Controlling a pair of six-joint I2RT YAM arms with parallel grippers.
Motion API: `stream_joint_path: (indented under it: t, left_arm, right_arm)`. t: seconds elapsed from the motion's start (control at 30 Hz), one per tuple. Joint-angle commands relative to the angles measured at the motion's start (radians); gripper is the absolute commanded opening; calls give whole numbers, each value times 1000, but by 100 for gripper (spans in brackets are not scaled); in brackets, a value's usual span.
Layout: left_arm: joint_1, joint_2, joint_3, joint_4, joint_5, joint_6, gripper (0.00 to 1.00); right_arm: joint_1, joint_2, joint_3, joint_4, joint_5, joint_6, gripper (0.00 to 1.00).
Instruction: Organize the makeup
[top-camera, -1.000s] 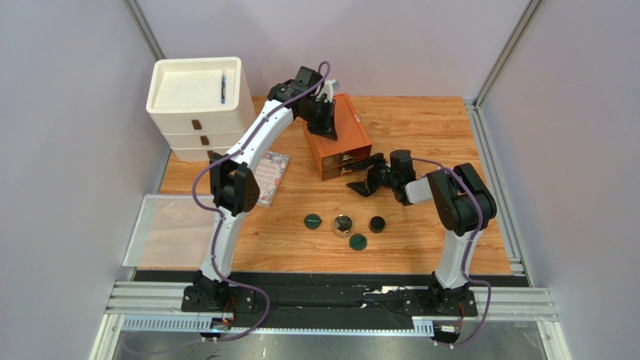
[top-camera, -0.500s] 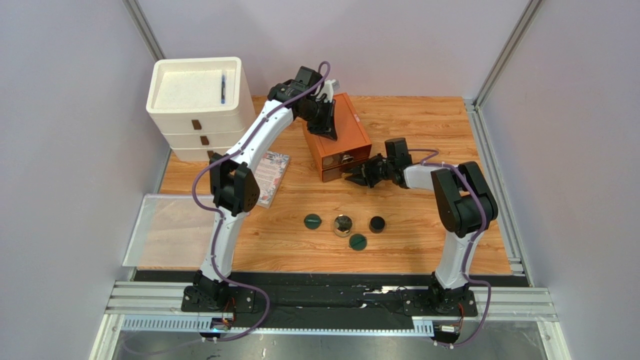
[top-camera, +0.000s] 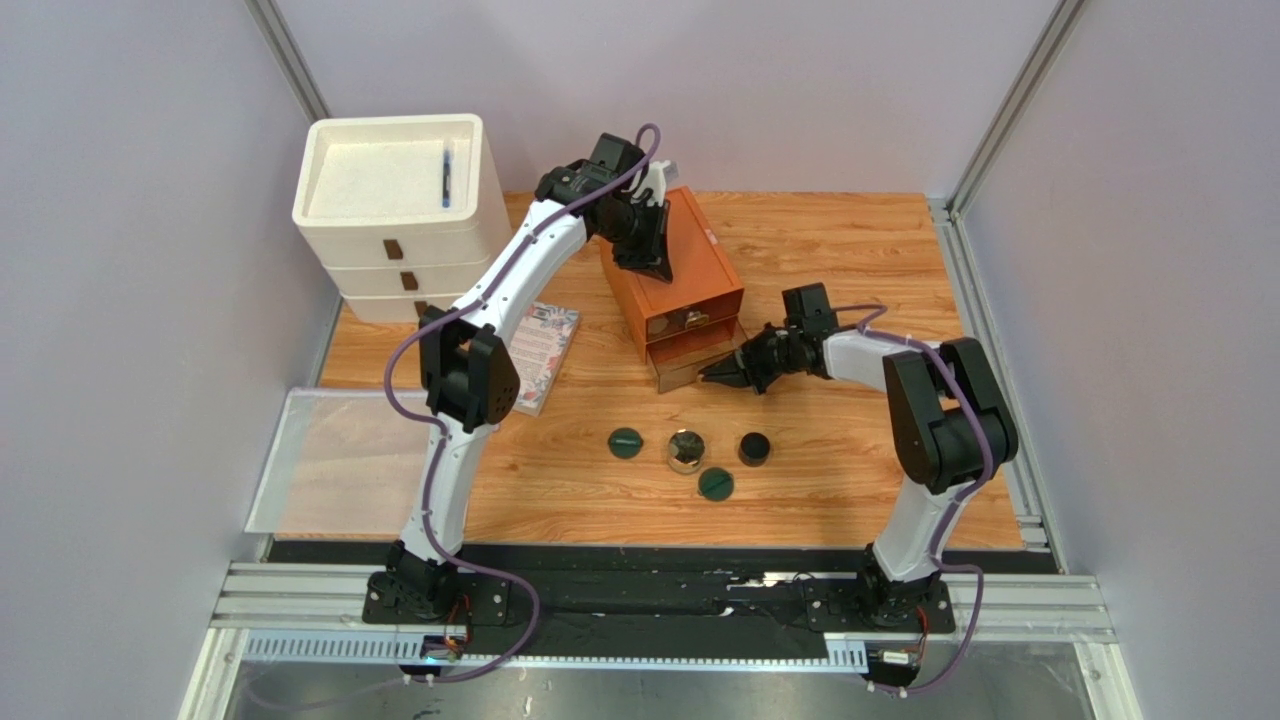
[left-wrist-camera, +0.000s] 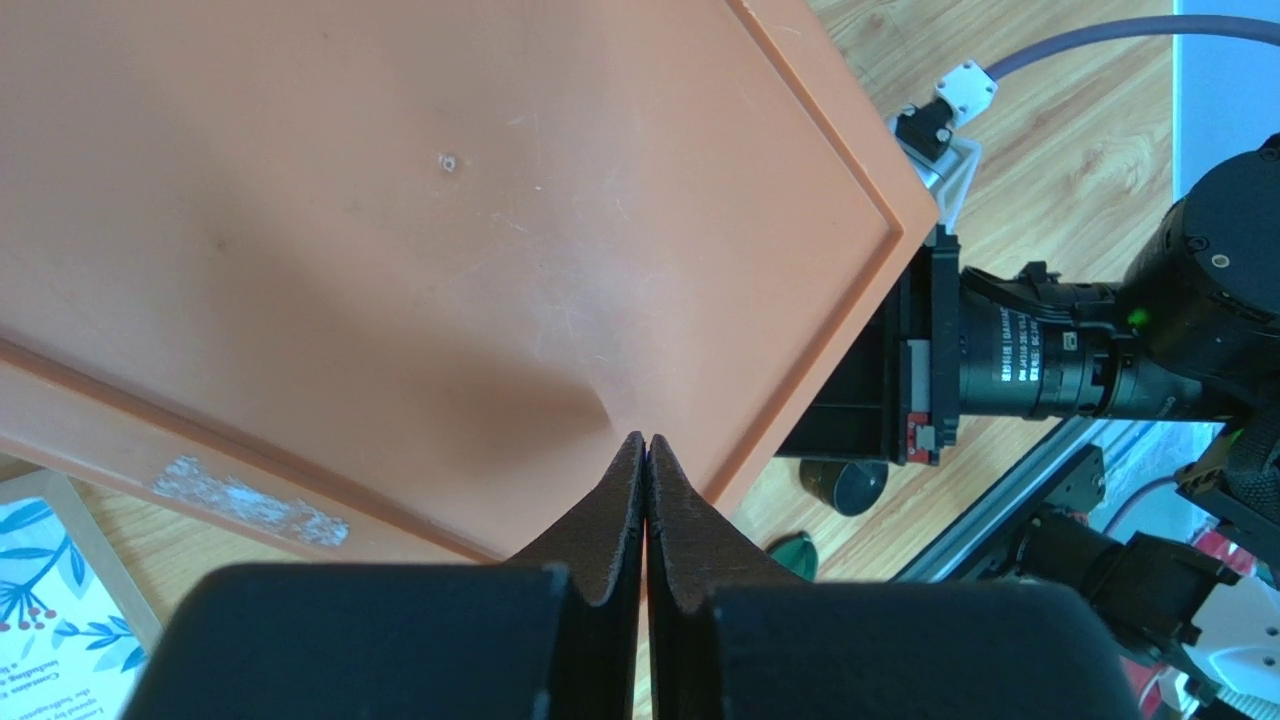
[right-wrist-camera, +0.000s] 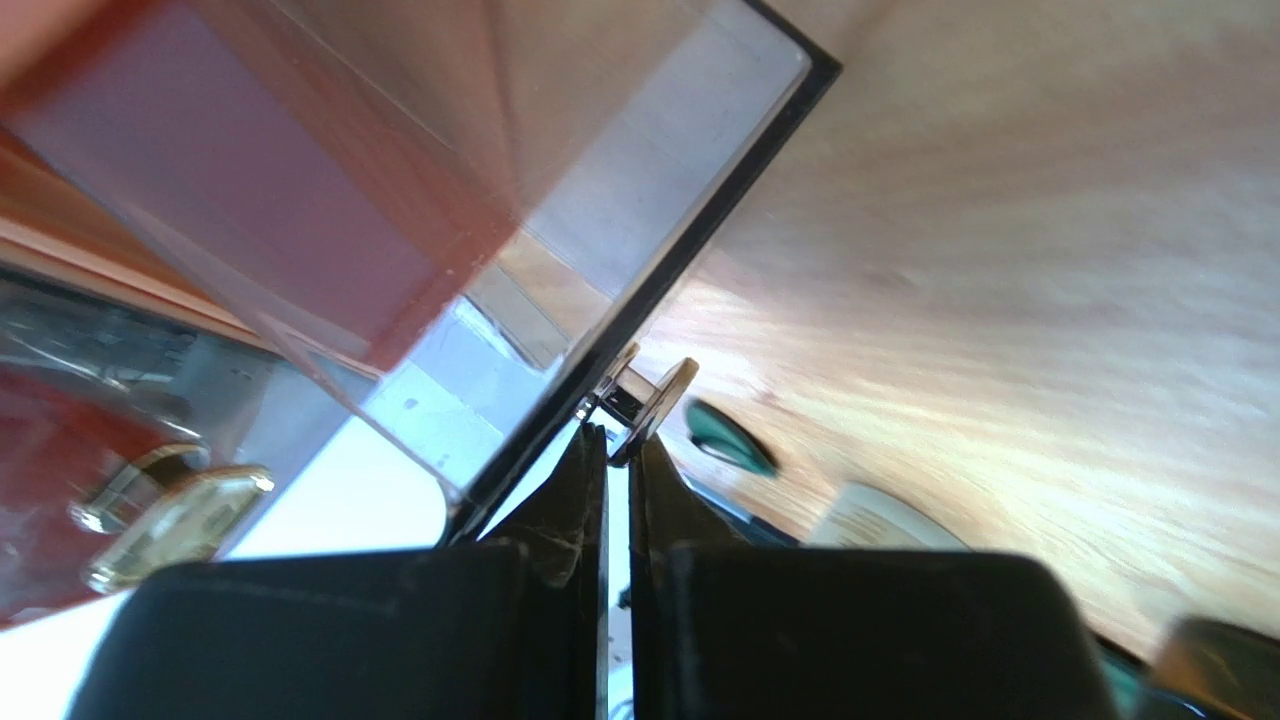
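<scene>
Your right hand (top-camera: 718, 374) has drawn back a little from the front of the drawer box (top-camera: 709, 270). Its fingers, spread a second ago, are now pressed together on the thin metal drawer pull (right-wrist-camera: 643, 402). The lower drawer (top-camera: 694, 362) now stands a little way out of the box. Your left hand (left-wrist-camera: 646, 450) has not shifted: its fingers are pressed together, pinching nothing, with the tips resting on the box's orange top.

To do this step well, draw the pull straight out along the drawer's own line, away from the box front, without twisting the wrist. The pull is small and smooth-looking, so I judge a sideways tug could slip it from the pinch. Keep the left hand bearing down so the box does not slide across the worktop (top-camera: 842, 255). Stop once the opening is wide enough to take a compact.

The makeup lies on the near side of the box, well apart from it, and I count four pieces:
- Two dark green compacts (top-camera: 625, 443).
- One gold-rimmed compact (top-camera: 687, 449).
- One black jar (top-camera: 753, 446).

I can make out no tubes or bottle. Left of the box are one floral notebook (top-camera: 549, 336) and, farther on, one white drawer unit (top-camera: 394, 240).
</scene>
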Motion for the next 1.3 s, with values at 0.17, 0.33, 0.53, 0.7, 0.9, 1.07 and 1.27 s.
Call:
stream_joint_path:
  t: [0.17, 0.33, 0.53, 0.7, 0.9, 1.07, 1.27]
  left_arm:
    - [-4, -32, 22, -22, -8, 1, 0]
    - [-4, -35, 22, -21, -16, 0, 0]
    - [-4, -27, 28, -21, -16, -5, 0]
    - [0, -27, 44, -10, -13, -8, 0]
    - [6, -67, 94, 10, -17, -14, 0]
    - [45, -148, 67, 16, -63, -36, 0]
    - [127, -287, -113, -22, -130, -117, 0]
  right_arm:
    - [7, -41, -170, -343, 57, -185, 0]
    - [7, -104, -160, -366, 59, -215, 3]
    - [6, -135, 32, -475, 100, -305, 12]
    - [7, -144, 217, -613, 154, -411, 30]
    - [6, -227, 319, -722, 290, -523, 39]
    - [-14, -276, 396, -771, 433, -609, 22]
    - [-97, -145, 552, -770, 504, -661, 0]
